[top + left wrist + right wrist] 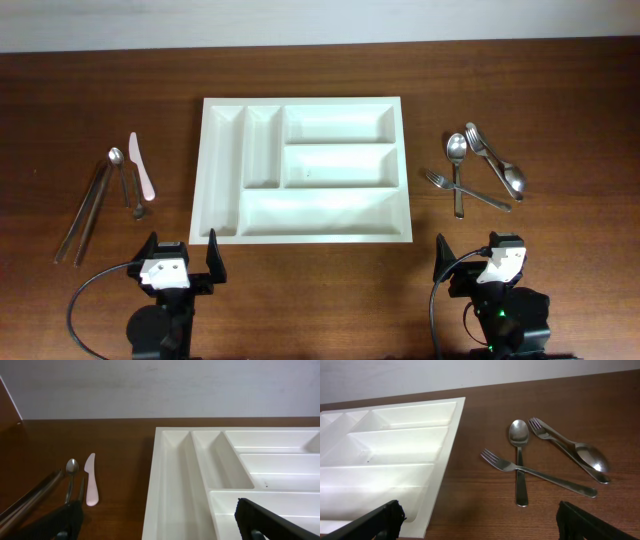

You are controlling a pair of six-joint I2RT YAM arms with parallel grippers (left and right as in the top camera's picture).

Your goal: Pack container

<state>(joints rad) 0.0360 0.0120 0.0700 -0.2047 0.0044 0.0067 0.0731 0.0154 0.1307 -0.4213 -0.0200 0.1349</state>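
Dark wood tabletop (560,90) backed by a pale wall (160,385), as seen from my remote station: the container (300,102), a white five-compartment cutlery tray, lies flat at the centre of the overhead view, its two narrow upright slots on the robot's left side and three long horizontal ones filling the rest, the longest running along the near edge. Left of it, well apart from the rim, lie a pair of long chopsticks angled toward the near edge, a small spoon (116,157), a pale plastic knife (141,165) and, between spoon and knife, one more slim metal piece (135,192) that I cannot identify. To the right of the container, also apart from it, rests a loose cluster of steel cutlery: a spoon (518,432) with its handle pointing toward the arm, a fork (555,480) crossing that handle, and beyond them a second fork (540,427) and a larger spoon (592,457) lying overlapped. The left pincer (181,248) sits at the near edge facing the container's near-left corner, jaws spread wide; in my left wrist feed its dark fingers (65,520) frame the bottom corners of the picture. The right pincer (468,248) is parked near the container's near-right corner, just short of the cutlery cluster, jaws likewise wide apart, with the tray's right rim and all four steel pieces showing between its fingers in the right wrist feed.
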